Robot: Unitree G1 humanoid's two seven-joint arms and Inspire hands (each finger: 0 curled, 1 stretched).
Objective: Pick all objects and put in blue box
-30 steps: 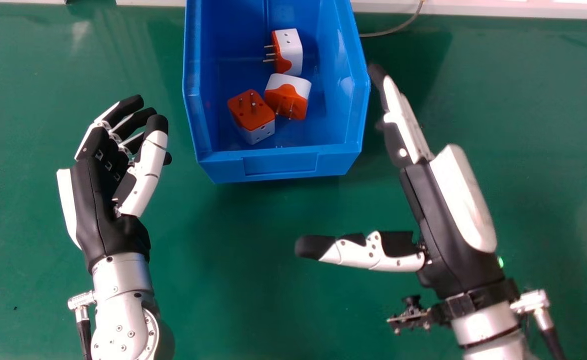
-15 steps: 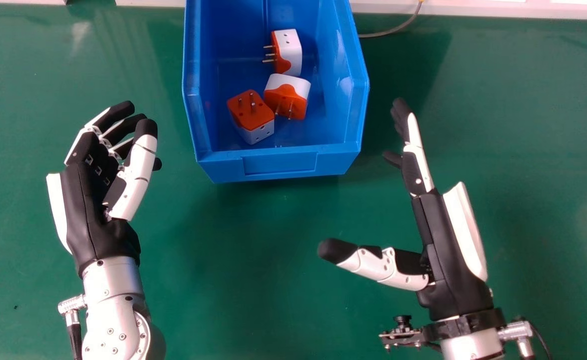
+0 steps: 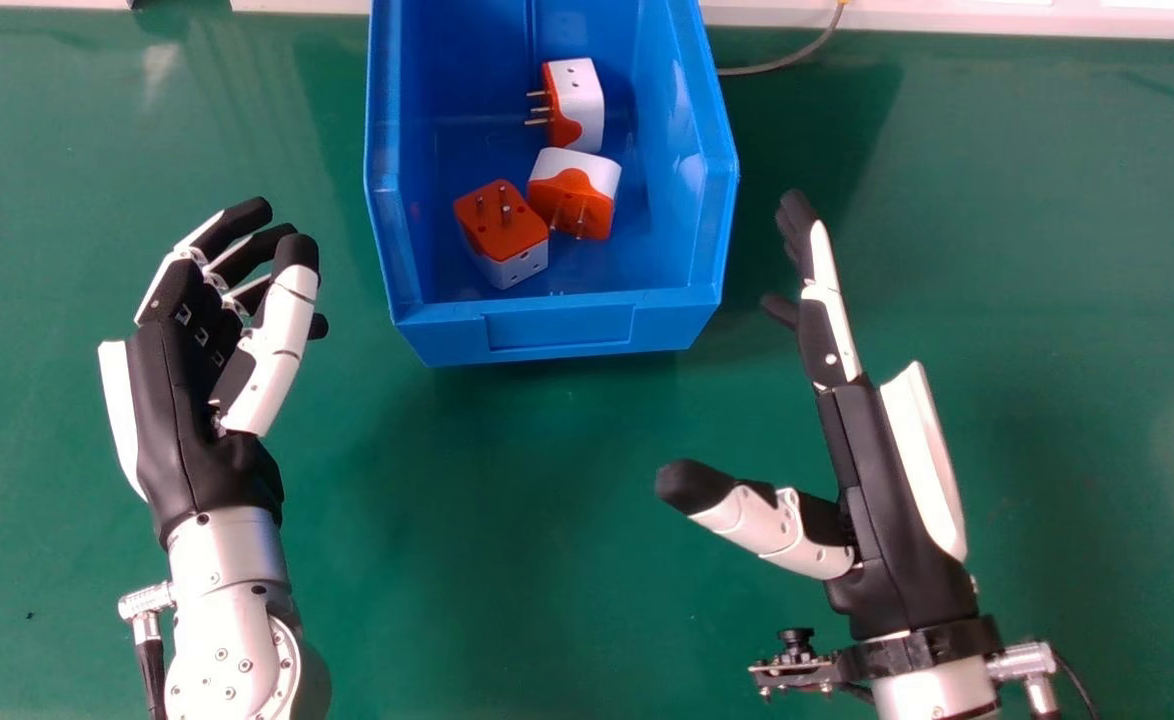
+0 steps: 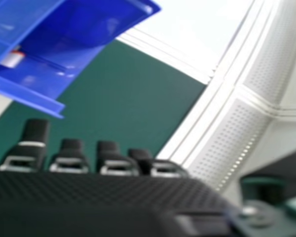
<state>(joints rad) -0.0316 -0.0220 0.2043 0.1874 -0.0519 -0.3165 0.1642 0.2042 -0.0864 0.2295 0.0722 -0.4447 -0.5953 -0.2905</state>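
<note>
Grey cable (image 3: 797, 58) beside blue box (image 3: 560, 328)

The box (image 3: 562, 330) was positioned on the table (image 3: 507, 520) at the upper centre of the head view, extending to the top edge. Three adapters were located inside it: the rear adapter (image 3: 582, 105) farthest up the frame, the middle adapter (image 3: 597, 172) just below it, and the front adapter (image 3: 504, 235) just beside the middle one, at its lower left. The left hand (image 3: 182, 430) was situated left of the box, the right hand (image 3: 882, 500) at its lower right, both apart from it. A cable (image 3: 782, 65) ran right of the box, near the frame's upper edge.
</note>
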